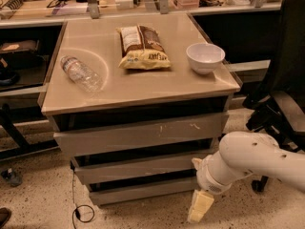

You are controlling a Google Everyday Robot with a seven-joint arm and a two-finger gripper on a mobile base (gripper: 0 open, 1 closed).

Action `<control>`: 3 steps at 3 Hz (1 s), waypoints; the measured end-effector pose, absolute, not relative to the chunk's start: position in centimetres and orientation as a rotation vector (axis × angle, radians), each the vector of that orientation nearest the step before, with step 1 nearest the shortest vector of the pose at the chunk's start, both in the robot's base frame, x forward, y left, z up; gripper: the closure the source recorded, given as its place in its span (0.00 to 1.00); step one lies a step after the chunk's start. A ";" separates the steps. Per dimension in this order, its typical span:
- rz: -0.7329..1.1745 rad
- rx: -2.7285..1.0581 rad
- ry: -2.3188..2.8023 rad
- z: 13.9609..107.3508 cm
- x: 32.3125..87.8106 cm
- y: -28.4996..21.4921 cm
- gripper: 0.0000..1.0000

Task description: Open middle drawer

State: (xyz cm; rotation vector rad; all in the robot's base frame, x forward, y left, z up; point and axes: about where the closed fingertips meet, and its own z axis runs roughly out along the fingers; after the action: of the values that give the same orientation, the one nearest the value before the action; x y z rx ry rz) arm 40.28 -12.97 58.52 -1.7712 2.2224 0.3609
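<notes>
The middle drawer (138, 168) is the plain grey-beige front between the taller scratched top front (138, 133) and the shortest bottom front (143, 191). It sits closed, in step with the others. My gripper (200, 206) hangs low at the lower right, below and to the right of the middle drawer's right end, near the bottom front's right corner. The white arm (248, 161) comes in from the right. The gripper touches no drawer front that I can see.
On the cabinet top (190, 87) lie a plastic bottle (81, 73), a snack bag (143, 46) and a white bowl (205, 57). A black office chair (281, 94) stands at the right. A cable (78, 209) lies on the speckled floor.
</notes>
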 end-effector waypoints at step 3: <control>0.363 -1.690 2.184 48.1 46.2 -11.2 0.00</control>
State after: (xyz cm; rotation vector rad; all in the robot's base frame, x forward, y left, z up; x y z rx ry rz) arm 46.20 -11.15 48.09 -1.6903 2.1843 0.3629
